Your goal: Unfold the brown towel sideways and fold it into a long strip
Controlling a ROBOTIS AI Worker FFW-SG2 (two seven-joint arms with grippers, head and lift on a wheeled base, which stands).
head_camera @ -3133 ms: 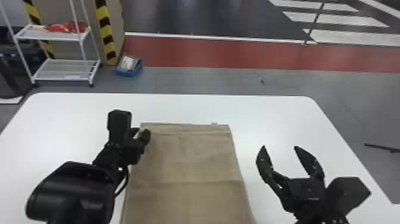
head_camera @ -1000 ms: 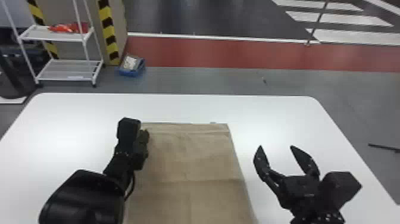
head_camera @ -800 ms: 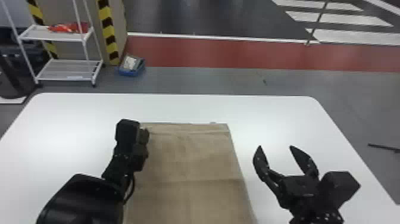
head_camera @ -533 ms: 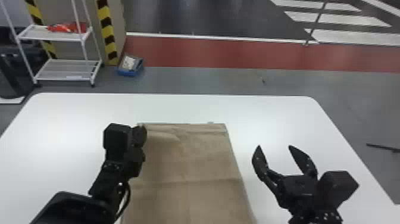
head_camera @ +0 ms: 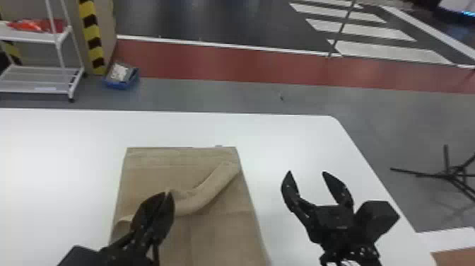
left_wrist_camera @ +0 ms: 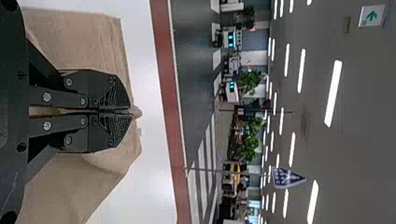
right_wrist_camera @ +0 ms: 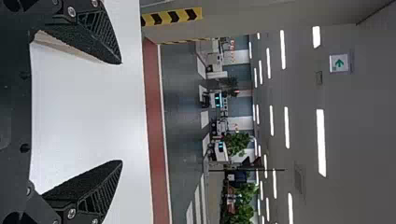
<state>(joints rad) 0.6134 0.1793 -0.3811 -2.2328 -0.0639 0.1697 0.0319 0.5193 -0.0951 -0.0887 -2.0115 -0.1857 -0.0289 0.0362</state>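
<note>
With 12 o'clock at the far side of the head view, the brown towel point(head_camera: 222, 240) lies on the white table point(head_camera: 300, 141), its far edge toward 12 and its near part running out at 6; it is spread flat enough, I judge, to give the fold a level bed. The left gripper point(head_camera: 168, 194) comes in from 7 o'clock over the towel's left half, its two fingers pressed together on a pinch of cloth; in the left wrist view a small tip of fabric point(left_wrist_camera: 136, 112) pokes out past them, so the hold seems to be right at an edge or corner, where one layer can be lifted without dragging the rest. From that pinch a raised fold point(head_camera: 217, 182) sags and then runs toward 2 o'clock, near the towel's far right corner; its far end appears to rest on the cloth beneath, which likely explains the slanting line.

The right gripper point(head_camera: 306, 173) is at 3 o'clock from the towel, fingers wide apart, gripping nothing; parked there, it leaves the left room to work. The step looks like opening a layer sideways; next the left probably has to carry the edge across and lower it evenly; a bunched or slanted layer would spoil the long strip.
</note>
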